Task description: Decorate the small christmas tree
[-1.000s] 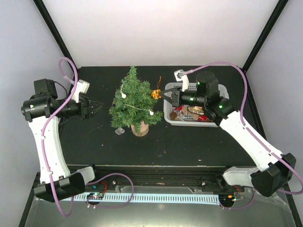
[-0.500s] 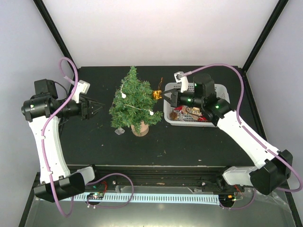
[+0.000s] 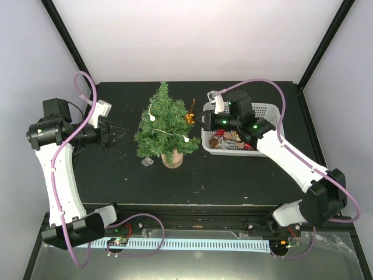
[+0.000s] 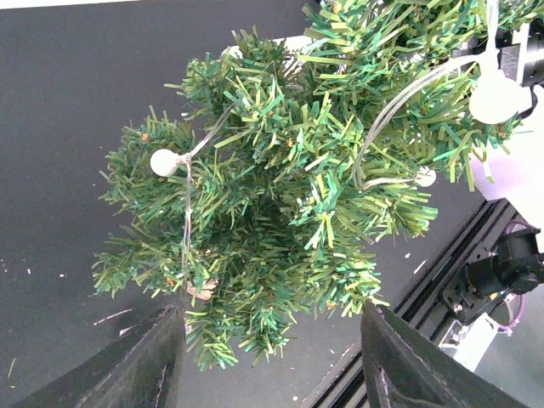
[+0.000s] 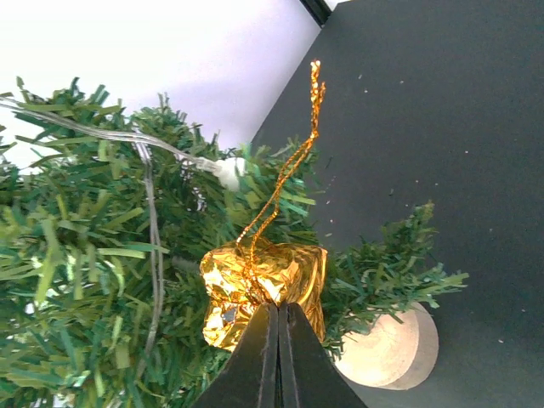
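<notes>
Your left gripper [image 3: 116,133] hangs at the left of the black worktop [image 3: 111,175], near the small christmas tree [image 3: 165,125] but apart from it. Its fingers [image 4: 144,370] are spread wide with nothing between them, and the left wrist view looks straight into the green branches.

You have the tree standing upright near the middle of the worktop on its round wooden stump [image 3: 172,158]. A clear light string [image 4: 399,93] with white bulbs [image 3: 152,116] winds around the branches. A small clear piece [image 3: 148,161] lies on the worktop just beside the stump, on its left.

At the tree's right edge you will find a crumpled gold foil ornament [image 3: 190,118], touching the branch tips. Its gold thread loop [image 5: 289,170] sticks up free. Your right gripper [image 3: 201,121] is clamped on this ornament; in the right wrist view the two fingers [image 5: 255,365] meet at the ornament's lower edge.

Just right of that, a white basket [image 3: 271,108] sits on the worktop with mixed decorations inside; you cannot tell them apart here.
</notes>
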Motion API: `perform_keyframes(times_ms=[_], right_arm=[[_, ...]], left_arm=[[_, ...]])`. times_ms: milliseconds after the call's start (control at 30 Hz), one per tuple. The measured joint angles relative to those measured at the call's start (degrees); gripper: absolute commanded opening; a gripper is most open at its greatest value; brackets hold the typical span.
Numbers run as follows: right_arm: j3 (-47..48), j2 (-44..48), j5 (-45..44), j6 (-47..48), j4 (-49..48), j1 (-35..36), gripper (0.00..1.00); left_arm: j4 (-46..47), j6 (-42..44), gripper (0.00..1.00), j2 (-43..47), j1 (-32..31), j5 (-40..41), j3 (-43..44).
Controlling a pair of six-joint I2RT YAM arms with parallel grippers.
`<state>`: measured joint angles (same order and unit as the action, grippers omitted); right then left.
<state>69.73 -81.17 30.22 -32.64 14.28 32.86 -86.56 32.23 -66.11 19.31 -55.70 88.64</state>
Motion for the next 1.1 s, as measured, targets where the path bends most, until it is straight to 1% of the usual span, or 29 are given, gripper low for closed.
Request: perform_keyframes(times_ms=[367,767,833,900,1100], right_arm=[[1.55,-1.55,2.1,-0.31,-1.4,2.82,0.01],[2.82,-5.88,2.78,0.81,0.94,4.04,0.01],[2.93,-6.14,2.93,0.87,1.38,4.24,0.06],[3.1,-6.16,2.95,1.11,1.81,4.35,0.14],[4.59,-5.86,2.73,2.14,2.95,4.37,0.31]], left_arm=[[-0.07,0.28,0.58,-0.02,0.0,0.0,-1.84],[-0.07,0.28,0.58,-0.02,0.0,-0.02,-2.36],[-0.07,0.28,0.58,-0.02,0.0,-0.02,-2.47],[-0.04,0.28,0.58,-0.02,0.0,-0.02,-2.51],[0.02,0.26,0.58,-0.02,0.0,-0.04,-3.06]])
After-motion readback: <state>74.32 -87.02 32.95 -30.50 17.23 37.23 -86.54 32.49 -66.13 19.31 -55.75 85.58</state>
